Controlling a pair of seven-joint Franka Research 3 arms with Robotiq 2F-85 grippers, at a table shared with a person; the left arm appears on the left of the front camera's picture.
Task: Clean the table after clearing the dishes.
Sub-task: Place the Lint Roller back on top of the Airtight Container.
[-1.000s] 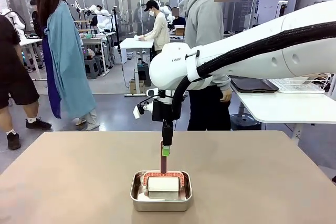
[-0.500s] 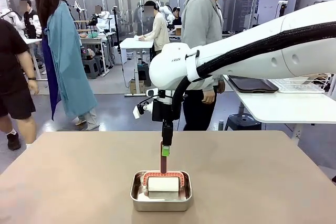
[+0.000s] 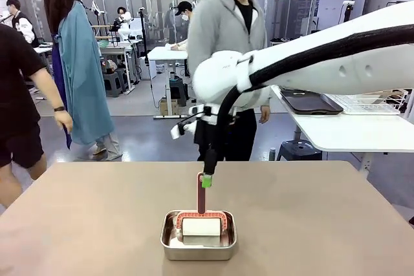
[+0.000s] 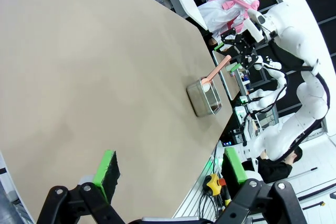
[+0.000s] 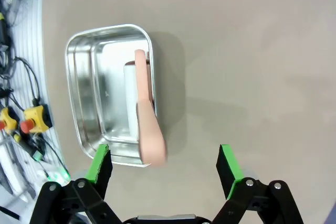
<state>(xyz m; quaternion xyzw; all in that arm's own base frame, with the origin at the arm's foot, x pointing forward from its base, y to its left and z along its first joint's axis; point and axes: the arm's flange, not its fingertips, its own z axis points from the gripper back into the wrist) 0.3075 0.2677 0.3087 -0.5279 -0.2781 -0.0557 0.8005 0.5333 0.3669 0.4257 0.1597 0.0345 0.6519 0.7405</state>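
The taupe-brown table (image 3: 90, 211) carries a small steel tin (image 3: 198, 245) near its front middle. In the tin lies a white roller (image 3: 200, 226) in a pink frame, its pink handle (image 3: 201, 193) sticking up. My right gripper (image 3: 207, 181) hangs open at the top of that handle; in the right wrist view the handle (image 5: 148, 129) shows between the green fingertips (image 5: 100, 162), nearer the left one, with my right gripper (image 5: 163, 167) not closed on it. My left gripper (image 4: 170, 170) is open over bare table (image 4: 79, 56), far from the tin (image 4: 205, 97). The dishes are off this table.
A person in a grey hoodie (image 3: 223, 30) stands at the table's far side. A white side table (image 3: 349, 130) at the back right carries a dark tray (image 3: 310, 103) and a wire rack (image 3: 375, 103). Other people walk at the left.
My right arm's elbow has swung slightly right and the gripper has tilted, still at the handle's top. The person in grey has turned and stepped left behind the arm.
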